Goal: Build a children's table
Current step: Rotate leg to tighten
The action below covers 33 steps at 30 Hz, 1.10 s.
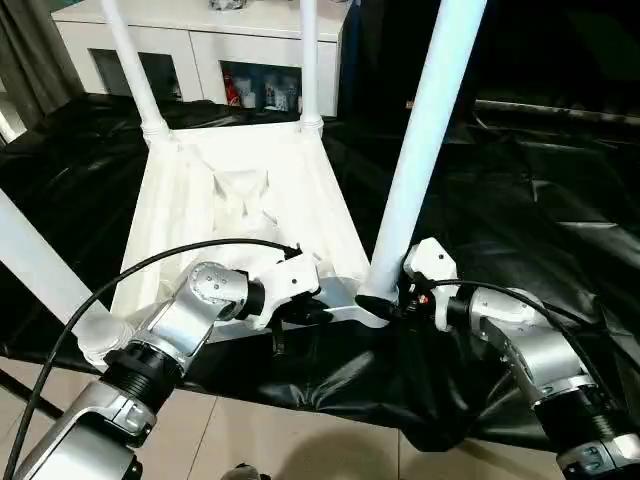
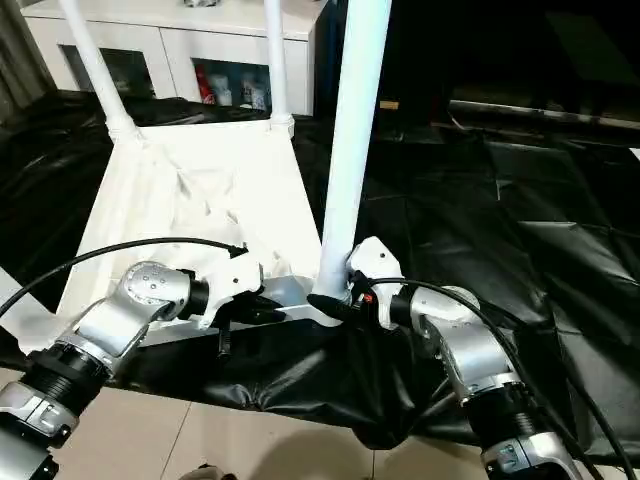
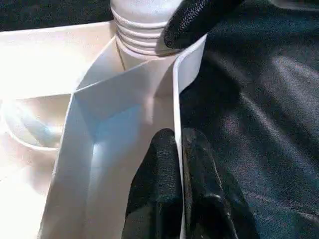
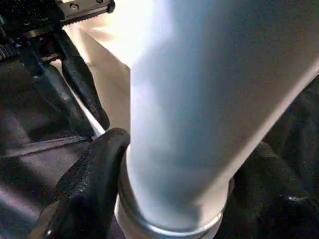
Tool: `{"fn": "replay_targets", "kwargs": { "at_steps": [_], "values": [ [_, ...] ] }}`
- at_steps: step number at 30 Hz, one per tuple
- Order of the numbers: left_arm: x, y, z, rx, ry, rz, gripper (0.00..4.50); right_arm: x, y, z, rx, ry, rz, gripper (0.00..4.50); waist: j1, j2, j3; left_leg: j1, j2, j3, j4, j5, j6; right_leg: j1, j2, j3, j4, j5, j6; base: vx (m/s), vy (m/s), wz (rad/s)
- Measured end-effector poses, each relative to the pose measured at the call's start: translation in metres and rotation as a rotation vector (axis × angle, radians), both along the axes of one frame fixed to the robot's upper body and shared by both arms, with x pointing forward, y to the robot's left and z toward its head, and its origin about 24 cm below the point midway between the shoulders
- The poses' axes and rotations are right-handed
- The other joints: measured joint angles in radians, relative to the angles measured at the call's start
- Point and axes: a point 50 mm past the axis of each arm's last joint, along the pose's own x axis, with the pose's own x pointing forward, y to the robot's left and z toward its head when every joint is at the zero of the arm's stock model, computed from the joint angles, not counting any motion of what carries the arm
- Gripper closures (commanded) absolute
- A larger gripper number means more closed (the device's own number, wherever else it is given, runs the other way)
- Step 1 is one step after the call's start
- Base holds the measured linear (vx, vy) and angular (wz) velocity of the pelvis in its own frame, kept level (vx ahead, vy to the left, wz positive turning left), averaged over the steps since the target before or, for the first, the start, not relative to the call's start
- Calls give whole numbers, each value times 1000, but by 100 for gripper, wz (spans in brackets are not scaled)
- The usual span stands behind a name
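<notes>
Black plastic sheeting covers the surface under the work, with a pale tiled floor at the near edge and a white cabinet with glass doors behind.

From the head cameras, the white tabletop lies upside down on the sheeting, ribbed underside up. 2 legs stand in the far corner sockets, the far-left leg and the far-right leg. Another leg slants by the near-left corner. The near-right leg rises from the near-right corner. The left pincer sits at the tabletop's near edge, just beside that corner. The right pincer is at the foot of the near-right leg.

From the left wrist camera, the left pincer's 2 black fingers are pressed together on the thin upright rim of the tabletop, 1 on each side. Beyond them stands the ribbed foot of the near-right leg, with a black fingertip of the right pincer against it.

From the right wrist camera, the right pincer's fingers stand apart on either side of the near-right leg, touching it just above its flared end.
</notes>
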Motion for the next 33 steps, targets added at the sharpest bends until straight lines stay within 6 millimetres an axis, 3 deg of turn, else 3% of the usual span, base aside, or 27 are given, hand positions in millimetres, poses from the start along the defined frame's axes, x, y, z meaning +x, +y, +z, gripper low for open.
{"fn": "replay_targets", "kwargs": {
  "at_steps": [7, 10, 13, 20, 28, 30, 33],
  "values": [
    [4, -2, -1, -6, 10, 48, 450, 3, 1, -3, 16, -2, -52, 176, -2, 0, 0, 2, 0, 0, 0, 0, 0, 1, 0, 0, 0, 0, 0, 0, 0, 0],
    [12, -9, -2, -13, 13, 121, 450, 12, 3, -7, 52, 3, -174, 176, -5, 0, 0, 2, 0, 0, 0, 0, 0, 1, 0, 0, -2, 0, 0, 0, 0, 0],
    [23, -21, -3, -29, 21, 224, 450, 25, 9, -11, 109, 16, -373, 177, -19, 0, 0, 3, -1, -1, 0, 0, 0, 0, 0, -2, -4, 0, 0, 0, 0, 0],
    [43, -59, -3, -31, 30, 460, 450, 55, 32, -12, 109, 20, -805, 178, -41, 4, 1, 1, -1, -5, -3, 0, 0, 5, -1, -9, -31, 0, 0, 0, 0, 0],
    [46, -66, -2, -31, 4, 485, 450, 64, 40, -10, 111, 15, -845, 178, -49, 3, 0, 2, -10, -5, -4, -1, 1, 4, -3, -2, -35, 6, -10, 0, 0, 0],
    [47, -65, -2, -27, -9, 478, 450, 65, 39, -10, 118, 7, -833, 122, -49, 3, 0, 2, -10, -5, -6, -1, 1, 3, -3, -3, -35, 8, -12, 0, 0, 0],
    [48, -59, -1, -20, -21, 460, 450, 66, 32, -8, 145, 0, -802, 103, -46, 2, 1, 1, -10, -5, -11, 0, 1, 1, -3, -4, -34, 9, -12, 0, 0, 0]
  ]
}}
